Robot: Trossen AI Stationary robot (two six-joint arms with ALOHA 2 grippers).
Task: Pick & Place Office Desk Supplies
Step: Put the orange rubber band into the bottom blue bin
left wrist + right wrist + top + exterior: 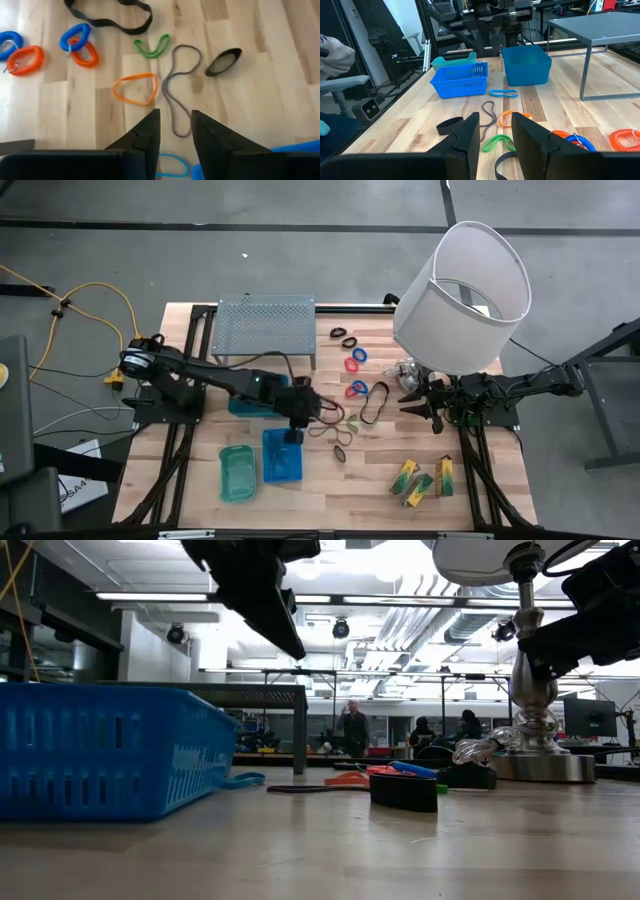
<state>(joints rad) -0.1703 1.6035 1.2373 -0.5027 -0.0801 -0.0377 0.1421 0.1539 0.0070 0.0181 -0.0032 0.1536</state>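
- The left pincer [175, 132] hangs over the middle of the tabletop [330, 490], just right of the blue slatted basket [282, 455]; its fingers stand a narrow gap apart and hold nothing.
- The nearest task item is the grey band [176, 85], a long thin loop lying flat on the wood.
- In the left wrist view one end of the grey band lies directly in line with the gap between the fingers, and its long axis runs straight away from the pincer.
- An orange band [135, 89] lies just beside the grey one; a light blue band [172, 165] lies under the pincer, close to the basket's edge.
- The green band [151, 45], a black loop [223, 61] and the red and blue coils [79, 44] lie farther out.
- The right pincer [495, 135] waits at the right side beneath the white-shaded lamp [462, 295], fingers likewise narrowly apart and empty, well apart from the bands.
- Judgement: the left arm is the nearer one; a short reach forward and down should place its fingers astride the grey band's end.
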